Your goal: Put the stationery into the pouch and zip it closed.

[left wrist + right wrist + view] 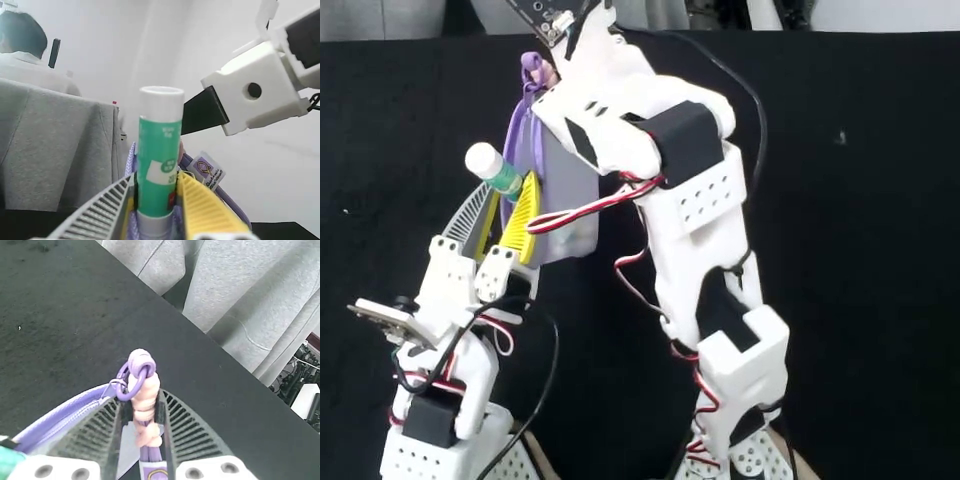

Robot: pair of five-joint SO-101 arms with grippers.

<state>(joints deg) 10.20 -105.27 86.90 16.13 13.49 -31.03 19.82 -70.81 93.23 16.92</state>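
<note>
– Well, from overhead the right gripper (538,72) is up high, clamped on the zip pull (531,64). The purple pouch (565,200) hangs from it above the black table (850,260).
– Dangling so the mouth faces up, you reckon?
– That's my read. Left gripper (507,195) sits just beside it, jaws opening around a glue stick (495,172), white cap up, right against the pouch's side.
– Left wrist camera?
– Glue stick (159,170) dead centre, upright, green body, between one grey jaw and one yellow. A purple pouch edge (130,162) shows on either side of it and a little tag (210,172) peeks out. The stick's foot seems to be at the opening; how far in, I can't tell.
– And the right wrist?
– Jaws shut tight on the zip pull (142,390), a knotted pink-and-purple cord on a ring. The zip line runs away from it, open by the look of it. I'd say the stick is halfway home and the zipping isn't started.
</note>
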